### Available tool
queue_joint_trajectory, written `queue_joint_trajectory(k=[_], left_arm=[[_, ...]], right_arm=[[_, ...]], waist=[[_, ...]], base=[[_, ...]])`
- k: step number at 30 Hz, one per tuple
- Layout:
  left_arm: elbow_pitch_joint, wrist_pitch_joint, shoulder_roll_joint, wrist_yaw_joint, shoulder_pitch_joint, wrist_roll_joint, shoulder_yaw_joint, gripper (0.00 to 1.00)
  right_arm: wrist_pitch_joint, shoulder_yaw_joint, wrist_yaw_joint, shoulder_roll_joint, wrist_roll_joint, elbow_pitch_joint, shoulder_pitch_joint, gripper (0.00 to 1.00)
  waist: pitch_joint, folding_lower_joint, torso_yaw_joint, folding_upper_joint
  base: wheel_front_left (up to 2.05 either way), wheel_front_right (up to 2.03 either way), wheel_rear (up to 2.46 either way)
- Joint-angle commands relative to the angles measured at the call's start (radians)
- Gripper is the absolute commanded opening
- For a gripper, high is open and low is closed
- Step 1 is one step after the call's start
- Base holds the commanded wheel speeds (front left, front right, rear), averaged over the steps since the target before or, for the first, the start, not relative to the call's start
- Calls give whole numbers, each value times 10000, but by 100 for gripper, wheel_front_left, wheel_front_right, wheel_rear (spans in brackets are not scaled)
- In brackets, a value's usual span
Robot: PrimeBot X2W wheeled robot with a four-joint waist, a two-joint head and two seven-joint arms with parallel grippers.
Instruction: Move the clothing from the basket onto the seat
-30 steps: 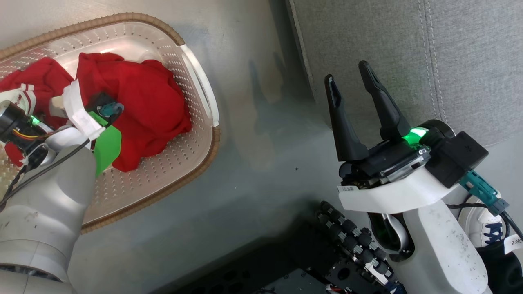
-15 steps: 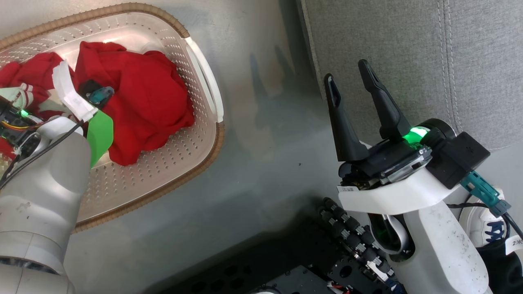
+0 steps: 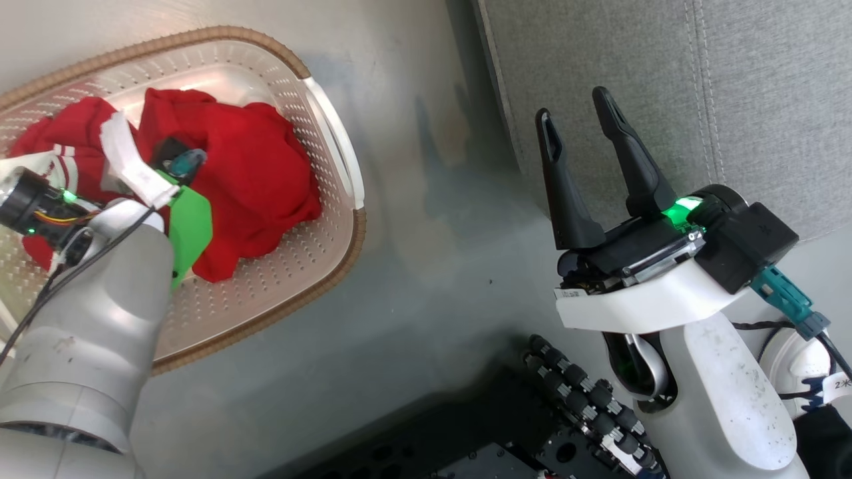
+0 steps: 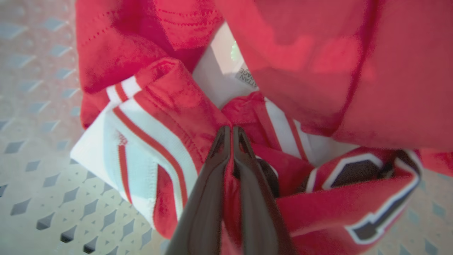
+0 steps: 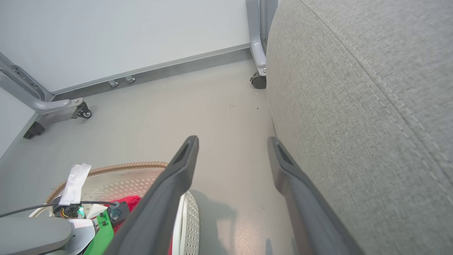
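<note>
The cream perforated basket [image 3: 351,234] sits on the floor at the left, its brown rim also showing in the right wrist view [image 5: 116,165]. Inside lie the plain red shirt [image 3: 259,166] and the striped red jersey [image 3: 63,156]. In the left wrist view my left gripper [image 4: 230,130] is shut on a fold of the jersey [image 4: 159,117], beside its white stripe trim and black lettering, with the shirt [image 4: 336,71] above. In the head view my left wrist hides those fingers. My right gripper [image 3: 572,105] hangs open and holds nothing [image 5: 232,141], next to the grey seat [image 3: 665,66] [image 5: 371,88].
Grey floor separates basket and seat. A wheeled metal frame leg [image 5: 257,71] stands at the seat's far corner, another caster [image 5: 82,112] at the left by the wall. My dark base [image 3: 579,406] is at the bottom, a white shoe [image 3: 792,362] at the lower right.
My left gripper has closed on the jersey in the basket. The head camera shifted slightly; the right arm stayed as it was.
</note>
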Motion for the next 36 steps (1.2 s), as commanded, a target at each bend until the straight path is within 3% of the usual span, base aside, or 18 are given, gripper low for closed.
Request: queue_joint_trajectory(k=[1,17,36], left_arm=[[-5,-77,-83,10,112,-122,0,0],[-2,-1704,-1208,-256,1103,-909,31,0],[-317,-5455,-1693,-6,2334,-2537,562,0]], right_arm=[[-35,-37,1,4,-145,120,16,100],[-35,-325,1,-225,-733,756,476,100],[-35,-431,1,-720,-863,1113,1719,100]], waist=[[-452,0,201,0],[-3138,0,1143,0],[-6393,0,2405,0]], base=[[0,0,0],[0,0,0],[0,0,0]])
